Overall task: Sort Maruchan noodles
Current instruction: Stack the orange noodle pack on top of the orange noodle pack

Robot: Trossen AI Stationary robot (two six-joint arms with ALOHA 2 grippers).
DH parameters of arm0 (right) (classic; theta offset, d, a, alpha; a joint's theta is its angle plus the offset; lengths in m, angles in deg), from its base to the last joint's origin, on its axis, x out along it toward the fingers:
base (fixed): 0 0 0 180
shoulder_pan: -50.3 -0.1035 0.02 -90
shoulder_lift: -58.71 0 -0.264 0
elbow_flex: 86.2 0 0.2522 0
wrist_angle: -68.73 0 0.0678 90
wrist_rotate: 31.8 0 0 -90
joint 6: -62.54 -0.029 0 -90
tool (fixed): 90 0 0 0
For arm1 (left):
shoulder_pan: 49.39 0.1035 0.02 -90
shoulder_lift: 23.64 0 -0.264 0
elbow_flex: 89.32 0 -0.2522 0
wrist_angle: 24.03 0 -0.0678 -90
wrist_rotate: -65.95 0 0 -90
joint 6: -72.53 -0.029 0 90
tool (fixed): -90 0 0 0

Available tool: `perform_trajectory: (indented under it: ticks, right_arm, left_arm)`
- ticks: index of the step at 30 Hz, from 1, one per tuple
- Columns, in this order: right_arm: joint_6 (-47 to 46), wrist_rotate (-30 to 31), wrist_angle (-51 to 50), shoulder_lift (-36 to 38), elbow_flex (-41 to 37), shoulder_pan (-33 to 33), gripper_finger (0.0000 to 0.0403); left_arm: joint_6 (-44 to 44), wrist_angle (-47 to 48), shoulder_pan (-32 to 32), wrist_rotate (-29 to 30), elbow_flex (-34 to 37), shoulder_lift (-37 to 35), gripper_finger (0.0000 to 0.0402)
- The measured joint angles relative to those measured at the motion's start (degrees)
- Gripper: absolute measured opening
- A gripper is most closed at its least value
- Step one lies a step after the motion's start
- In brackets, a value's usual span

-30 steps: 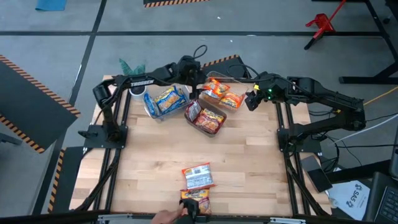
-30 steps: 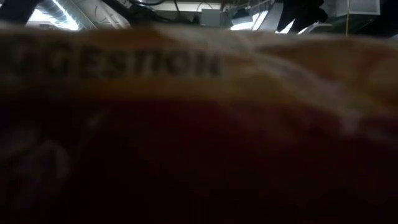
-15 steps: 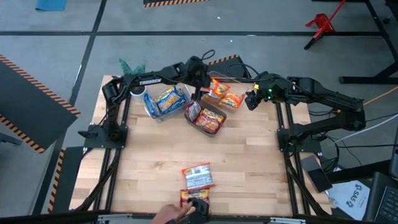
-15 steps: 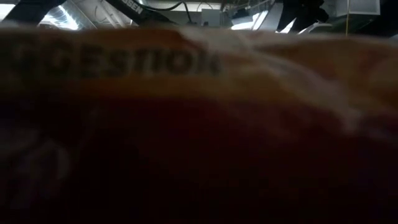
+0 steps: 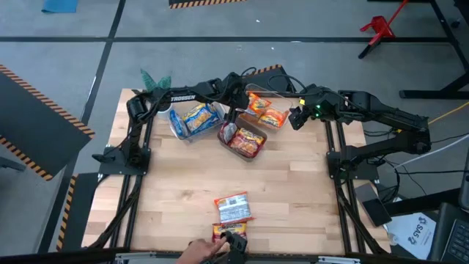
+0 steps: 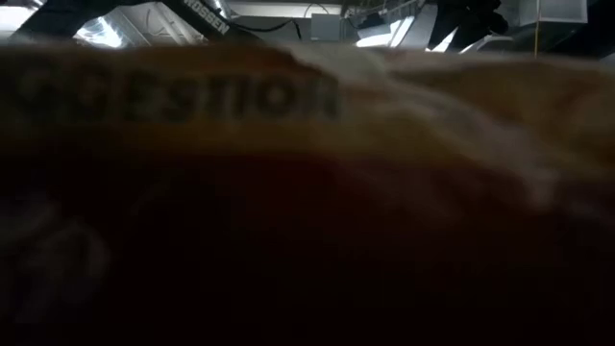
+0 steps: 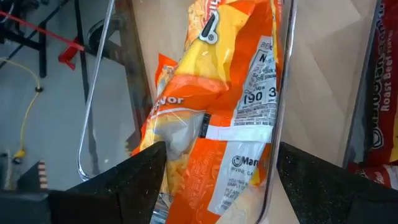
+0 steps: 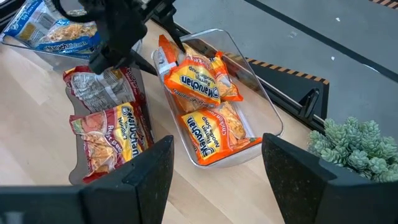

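Two clear bins and a dark grey one stand side by side at the table's far middle. One holds blue-yellow Maruchan noodles (image 5: 196, 116), one red ones (image 5: 245, 139), and one orange ones (image 5: 262, 110). My left gripper (image 5: 234, 116) hangs open over the left end of the orange bin (image 8: 269, 127), pointing down at its packets (image 7: 217, 93); I cannot tell whether it touches them. My right gripper (image 5: 297, 119) stays open above the table's far right, with nothing between its fingers (image 8: 130, 180). A red-white packet (image 5: 233, 207) and a red-orange one (image 5: 229, 232) lie flat near the front edge.
A person's hand (image 5: 195, 252) reaches over the front edge beside the red-orange packet. A packet (image 6: 307, 192) lies right in front of the low camera and blocks that view. A small green plant (image 8: 357, 149) stands past the orange bin. Bare wood lies between bins and loose packets.
My left gripper has moved down and toward the orange bin, rolling about its own axis, and has stayed open.
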Motion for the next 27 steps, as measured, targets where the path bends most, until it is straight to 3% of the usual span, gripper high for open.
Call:
perform_trajectory:
  ticks: [12,19,24,27]
  right_arm:
    - [-1.2,0.9,0.0,0.0,0.0,0.0,0.023]
    - [-1.1,2.1,-0.1,0.0,0.0,0.0,0.023]
    - [-1.0,2.0,-0.4,0.0,0.0,0.0,0.023]
    - [-1.0,2.0,-0.5,0.0,0.0,0.0,0.023]
  left_arm:
    - [1.4,0.2,-1.1,3.0,0.0,-1.3,0.0293]
    - [2.0,1.8,-1.5,3.4,-0.4,-1.4,0.0253]
    - [6.8,6.1,-1.5,3.0,-7.4,-3.0,0.0235]
    - [7.9,3.9,-0.5,1.2,-11.8,-3.2,0.0234]
